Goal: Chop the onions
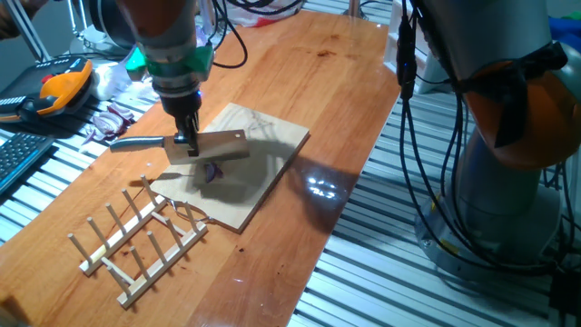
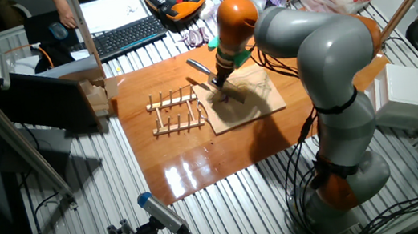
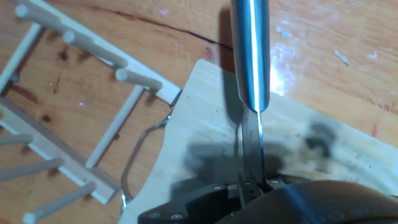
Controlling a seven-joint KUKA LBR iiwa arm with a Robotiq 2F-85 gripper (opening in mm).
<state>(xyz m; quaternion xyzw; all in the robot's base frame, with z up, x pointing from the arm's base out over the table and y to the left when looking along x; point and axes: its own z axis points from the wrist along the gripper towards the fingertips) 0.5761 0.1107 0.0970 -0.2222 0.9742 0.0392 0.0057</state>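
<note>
In the one fixed view, the wooden peg rack [image 1: 136, 241] lies leftmost; right of it the gripper [image 1: 188, 145] pinches a knife [image 1: 195, 145], handle pointing left, blade upright over the wooden board [image 1: 250, 173]. The onions [image 1: 214, 172] (a tiny purple sliver) rest on the board just under the blade; their long axis is too small to read. Likely light, soft and slippery, they should scoot unless pressed straight down.
</note>
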